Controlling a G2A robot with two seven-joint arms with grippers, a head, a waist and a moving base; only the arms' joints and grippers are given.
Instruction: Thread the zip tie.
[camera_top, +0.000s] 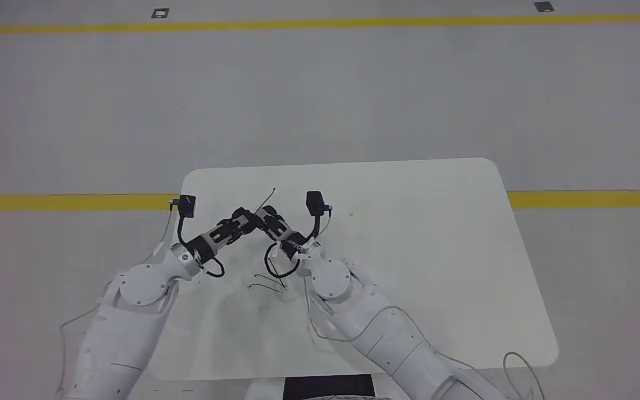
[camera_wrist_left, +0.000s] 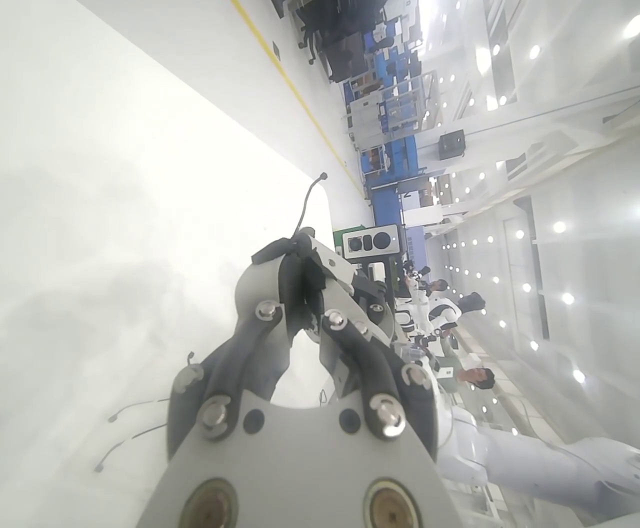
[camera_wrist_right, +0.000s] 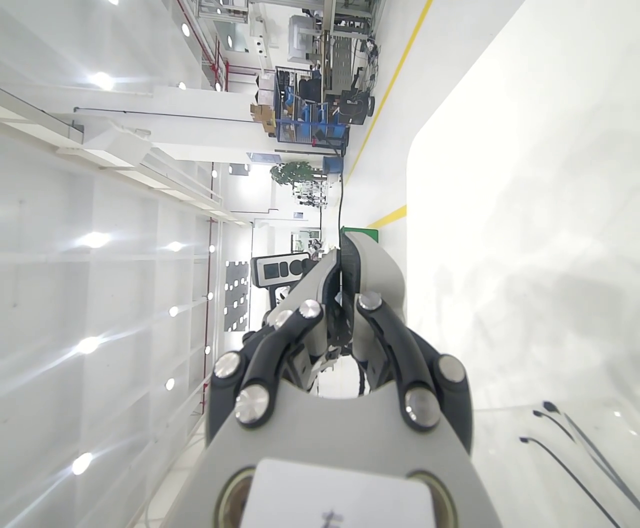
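Above the table's left part my two grippers meet tip to tip. A thin black zip tie (camera_top: 270, 198) sticks up from where they meet. My left gripper (camera_wrist_left: 299, 250) is shut on the zip tie (camera_wrist_left: 306, 205), whose curved free end carries a small head. My right gripper (camera_wrist_right: 344, 252) is shut on a straight black strap (camera_wrist_right: 341, 200) that rises from between its fingertips. In the top view the left gripper (camera_top: 250, 216) comes from the left and the right gripper (camera_top: 266, 219) from the right. Whether both hold the same tie I cannot tell.
Several spare black zip ties (camera_top: 267, 284) lie on the white table (camera_top: 430, 260) just in front of the grippers, seen too as zip ties (camera_wrist_left: 132, 422) and zip ties (camera_wrist_right: 565, 425). The table's rounded far corner (camera_wrist_right: 415, 145) lies beyond the right gripper.
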